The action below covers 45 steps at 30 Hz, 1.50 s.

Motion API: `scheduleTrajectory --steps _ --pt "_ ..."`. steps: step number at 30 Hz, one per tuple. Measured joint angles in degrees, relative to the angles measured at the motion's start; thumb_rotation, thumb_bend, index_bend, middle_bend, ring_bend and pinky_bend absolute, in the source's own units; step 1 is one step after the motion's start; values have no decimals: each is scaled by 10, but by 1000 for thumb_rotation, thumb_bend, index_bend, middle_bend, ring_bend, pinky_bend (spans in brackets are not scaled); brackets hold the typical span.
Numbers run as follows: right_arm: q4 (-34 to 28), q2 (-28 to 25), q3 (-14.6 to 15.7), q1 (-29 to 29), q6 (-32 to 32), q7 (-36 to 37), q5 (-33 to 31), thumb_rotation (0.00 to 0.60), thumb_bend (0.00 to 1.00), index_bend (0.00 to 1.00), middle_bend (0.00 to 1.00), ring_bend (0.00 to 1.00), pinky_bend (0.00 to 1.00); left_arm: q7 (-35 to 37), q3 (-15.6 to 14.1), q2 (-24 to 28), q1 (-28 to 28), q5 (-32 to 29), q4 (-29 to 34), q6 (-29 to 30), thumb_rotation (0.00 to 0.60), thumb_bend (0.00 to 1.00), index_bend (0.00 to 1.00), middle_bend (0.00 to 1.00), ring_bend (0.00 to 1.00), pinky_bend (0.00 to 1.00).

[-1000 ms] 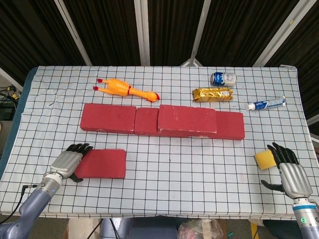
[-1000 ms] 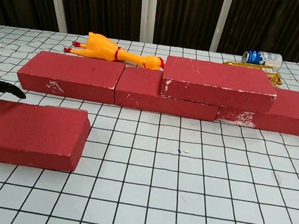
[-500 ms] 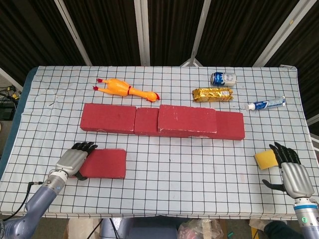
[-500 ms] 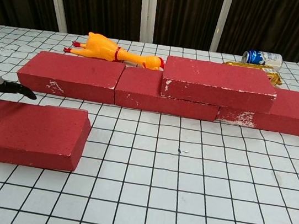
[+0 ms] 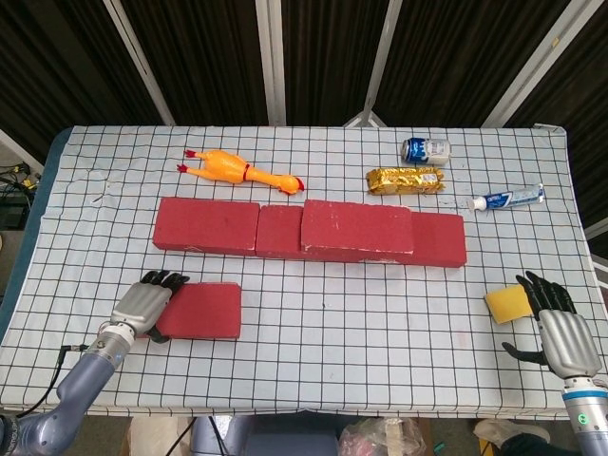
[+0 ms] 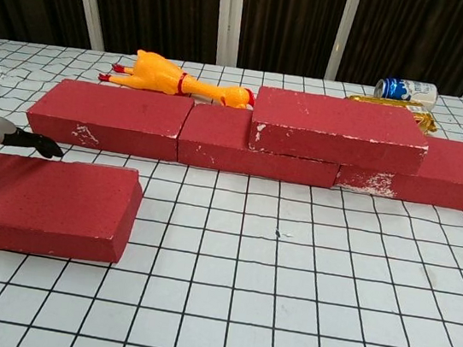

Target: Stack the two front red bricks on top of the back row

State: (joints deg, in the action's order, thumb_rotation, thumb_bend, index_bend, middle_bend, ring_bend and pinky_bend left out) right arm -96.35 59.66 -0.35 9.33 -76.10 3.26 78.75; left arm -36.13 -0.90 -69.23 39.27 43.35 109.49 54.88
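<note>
Red foam-like blocks form the back row (image 5: 309, 231), three end to end across the checked table (image 5: 380, 313), with one stacked brick (image 5: 357, 228) already resting over the middle-right joint. Remaining front brick (image 5: 198, 311) lies near the left front edge, well apart from the row. Left hand (image 5: 142, 306) spans its left end, fingers over the top and thumb low at the front face; whether the grip is firm cannot be told. A sound lift needs a squeeze across the short width, a level rise, and placement on the bare left blocks. Faces are matte, edges chipped white. Right hand (image 5: 556, 328) rests empty, fingers apart, beside a yellow sponge (image 5: 506, 304).
</note>
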Motion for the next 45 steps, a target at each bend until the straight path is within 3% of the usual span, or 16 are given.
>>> scheduleTrajectory --steps 6,13,20,29,35,41,45 --pt "0 0 -3 0 6 0 0 600 168 46 0 0 0 -12 -6 -7 12 -18 -1 4 600 0 58 120 53 103" --pt "-1 1 -7 -2 10 1 -2 600 167 45 0 0 0 -12 -9 -11 18 -21 -4 10 600 0 209 187 77 122" --pt "-2 1 -9 -3 11 3 -2 600 168 46 0 0 0 -12 -9 -12 21 -21 -7 23 600 0 264 221 79 124" --pt "-4 3 -12 -4 17 -2 -5 600 167 46 0 0 0 -13 27 3 50 -41 1 25 600 0 257 214 78 124" --pt "-4 5 -15 -3 23 -11 -12 600 168 46 0 0 0 -55 54 32 117 -131 9 -2 600 0 250 194 75 124" --pt "-2 9 -20 -1 30 -21 -25 600 168 46 0 0 0 -119 74 45 211 -279 -4 -19 600 0 250 190 74 124" --pt "0 13 -23 1 35 -29 -34 600 168 46 0 0 0 -176 77 40 283 -366 -45 -21 600 0 249 188 73 124"
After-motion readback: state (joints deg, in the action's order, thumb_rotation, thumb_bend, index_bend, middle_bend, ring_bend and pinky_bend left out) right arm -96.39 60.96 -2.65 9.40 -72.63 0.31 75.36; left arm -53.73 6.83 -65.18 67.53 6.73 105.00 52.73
